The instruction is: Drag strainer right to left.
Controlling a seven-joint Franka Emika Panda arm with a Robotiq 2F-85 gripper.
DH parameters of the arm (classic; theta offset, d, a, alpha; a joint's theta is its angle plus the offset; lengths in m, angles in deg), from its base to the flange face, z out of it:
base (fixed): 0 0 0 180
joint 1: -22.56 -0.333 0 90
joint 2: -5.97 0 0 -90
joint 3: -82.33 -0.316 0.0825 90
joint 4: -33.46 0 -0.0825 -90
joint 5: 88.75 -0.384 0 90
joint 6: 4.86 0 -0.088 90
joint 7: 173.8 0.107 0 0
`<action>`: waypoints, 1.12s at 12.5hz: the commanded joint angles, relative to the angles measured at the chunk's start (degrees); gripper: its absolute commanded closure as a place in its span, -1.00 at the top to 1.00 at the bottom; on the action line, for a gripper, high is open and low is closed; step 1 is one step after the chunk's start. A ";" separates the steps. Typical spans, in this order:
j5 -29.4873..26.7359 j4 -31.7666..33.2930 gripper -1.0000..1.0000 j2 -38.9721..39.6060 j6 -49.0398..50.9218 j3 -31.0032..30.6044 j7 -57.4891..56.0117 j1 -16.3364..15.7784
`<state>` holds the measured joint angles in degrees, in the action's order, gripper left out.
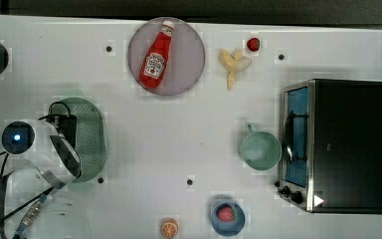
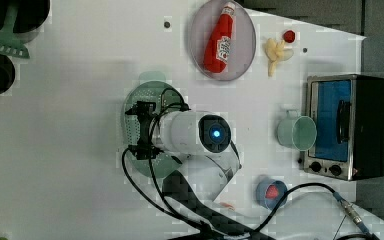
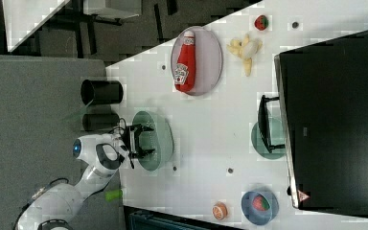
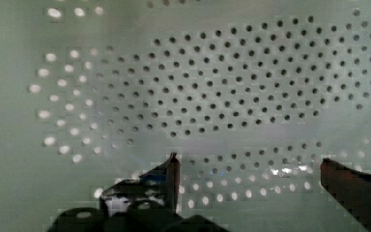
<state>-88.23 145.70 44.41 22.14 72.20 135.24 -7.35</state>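
Observation:
The strainer [image 1: 92,134] is a pale mint-green oval colander with a hole-dotted bottom, lying at the top view's left side of the white table. My gripper [image 2: 142,131] hangs right over it, pointing down into the bowl. In the right view the gripper [image 3: 142,140] is over the strainer [image 3: 162,139] with its two fingers spread wide. The wrist view looks closely at the strainer's perforated bottom [image 4: 222,87], where the gripper [image 4: 251,169] is open with both fingertips low inside the bowl. Whether the tips touch the plastic I cannot tell. In the left view the arm covers much of the strainer [image 2: 150,92].
A ketchup bottle [image 1: 156,56] lies on a grey plate [image 1: 189,55] at the back. A banana [image 1: 234,63] and a strawberry [image 1: 253,44] lie beside it. A mint cup [image 1: 260,149] stands by the toaster oven [image 1: 345,144]. A blue bowl [image 1: 227,216] and an orange half [image 1: 169,228] are in front.

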 commanded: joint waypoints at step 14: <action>-0.38 -1.42 1.00 -42.11 47.18 18.32 -55.19 8.13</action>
<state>-88.88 143.12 1.23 66.98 88.36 91.26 -0.51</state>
